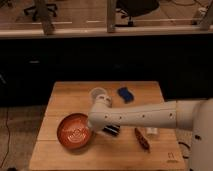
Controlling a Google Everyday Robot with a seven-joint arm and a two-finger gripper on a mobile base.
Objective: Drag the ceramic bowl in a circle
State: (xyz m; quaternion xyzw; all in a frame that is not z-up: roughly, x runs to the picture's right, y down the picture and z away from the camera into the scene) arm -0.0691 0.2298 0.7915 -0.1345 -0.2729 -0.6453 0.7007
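Observation:
The ceramic bowl (75, 131) is wide, shallow and reddish-orange with pale rings inside. It sits on the front left of the wooden table (65, 100). My arm reaches in from the right across the table. The gripper (93, 125) is at the bowl's right rim, under the arm's white end, and its fingertips are hidden.
A small white cup (98, 94) stands behind the arm's end. A blue object (125, 94) lies at the back centre-right. A dark object (112, 130) lies under the arm, and a brown bar (142, 138) lies at the front right. A dark wall stands behind the table.

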